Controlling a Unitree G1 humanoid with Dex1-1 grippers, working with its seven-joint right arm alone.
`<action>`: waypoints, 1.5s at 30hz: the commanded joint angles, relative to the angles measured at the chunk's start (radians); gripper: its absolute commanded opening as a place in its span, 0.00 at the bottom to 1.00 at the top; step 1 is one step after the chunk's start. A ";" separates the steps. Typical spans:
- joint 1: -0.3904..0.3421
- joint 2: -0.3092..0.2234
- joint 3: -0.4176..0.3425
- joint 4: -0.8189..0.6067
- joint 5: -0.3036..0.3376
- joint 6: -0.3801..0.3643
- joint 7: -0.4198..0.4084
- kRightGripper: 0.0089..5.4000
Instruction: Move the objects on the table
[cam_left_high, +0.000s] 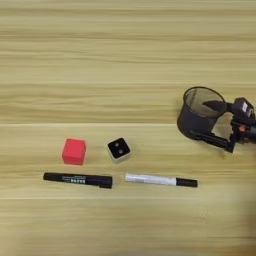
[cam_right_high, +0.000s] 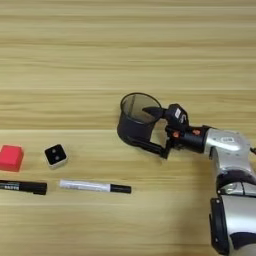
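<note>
Pen cup (cam_right_high: 134, 122) one, markers two, cubes two, on table (cam_left_high: 125, 50)

Both eyes are looking steeply down from head height onto the table (cam_left_high: 125, 60), its plank seams running level across each picture. The left eye view is reaching further left, taking in the whole black marker (cam_left_high: 78, 179) and red cube (cam_left_high: 74, 151). The right eye view is reaching further right, taking in the silver forearm (cam_right_high: 227, 150). Both are sharing the pen cup (cam_right_high: 136, 122), white marker (cam_right_high: 95, 187) and die (cam_right_high: 55, 155).
</note>
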 joint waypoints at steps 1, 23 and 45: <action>-0.079 -0.020 -0.001 -0.053 0.008 -0.015 -0.022 0.99; 0.004 0.088 0.051 -0.249 0.041 0.000 0.049 0.99; 0.110 0.120 0.120 -0.432 0.070 0.082 0.064 0.99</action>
